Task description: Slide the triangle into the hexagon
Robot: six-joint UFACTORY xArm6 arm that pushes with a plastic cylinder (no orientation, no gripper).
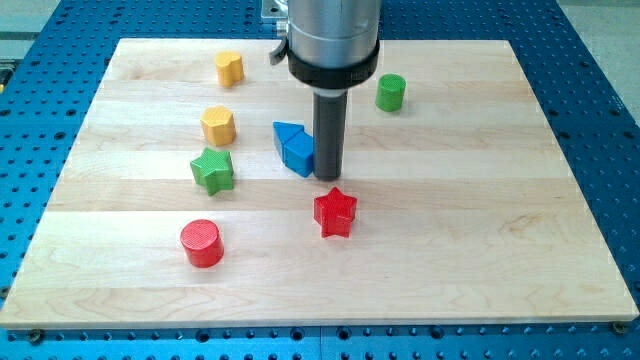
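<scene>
A blue triangle [287, 133] lies near the board's middle, with a second blue block [299, 155], cube-like, touching its lower right side. My tip [327, 177] stands right against the right side of that second blue block, to the lower right of the triangle. The yellow hexagon [218, 125] lies to the left of the triangle, a short gap between them.
A yellow heart [229, 67] sits at the upper left. A green star [212, 170] lies just below the hexagon. A red cylinder [201, 243] is at the lower left, a red star [335, 212] below my tip, a green cylinder [390, 92] at the upper right.
</scene>
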